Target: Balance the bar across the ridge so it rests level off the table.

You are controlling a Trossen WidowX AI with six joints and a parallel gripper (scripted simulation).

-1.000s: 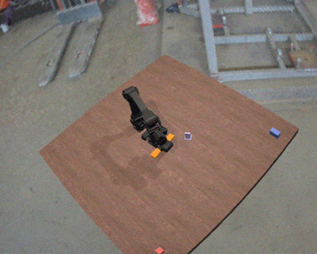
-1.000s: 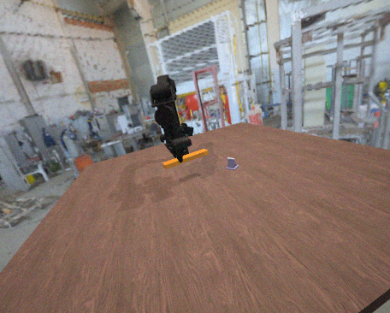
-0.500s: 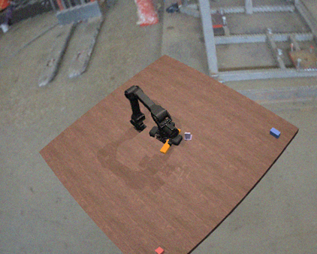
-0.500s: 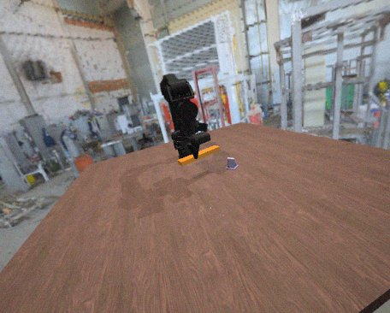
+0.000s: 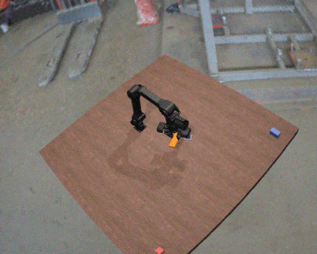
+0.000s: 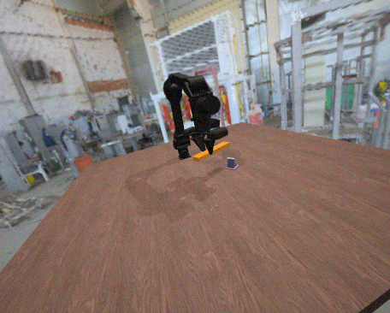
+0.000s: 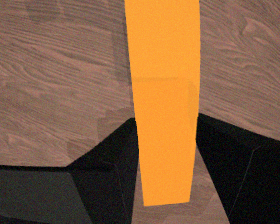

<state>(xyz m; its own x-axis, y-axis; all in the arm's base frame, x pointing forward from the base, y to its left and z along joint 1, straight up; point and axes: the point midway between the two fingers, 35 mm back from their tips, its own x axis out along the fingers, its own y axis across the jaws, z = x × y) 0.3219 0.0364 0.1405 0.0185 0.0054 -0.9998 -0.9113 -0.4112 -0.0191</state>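
- You had the fingers clamped on the orange bar [image 6: 211,151], one pad each side in the wrist view; bar was up off the bench [image 6: 257,239], carried roughly level.
- Ridge [image 6: 232,162] was a small grey wedge on the bench, just beside the bar's far end in the exterior view, not under it. In the top view the arm [image 5: 151,96] hid most of the ridge [image 5: 188,137].
- Grip looked near mid-bar in the exterior view, w/ about as much bar on each side of the fingers. Can't tell the exact centre from that angle.
- Risk: if you set the bar's centre off the ridge, the long side would likely drop to the bench on release.
- Risk: coming in low, the bar end could've knocked the ridge over; it looked small & light.
- Risk: letting go w/ the bar tilted or above the crest would prob. make it rock or slide off.
- Blue block [image 5: 275,132] & red block [image 5: 159,250] sat well apart at the bench edges, no concern.
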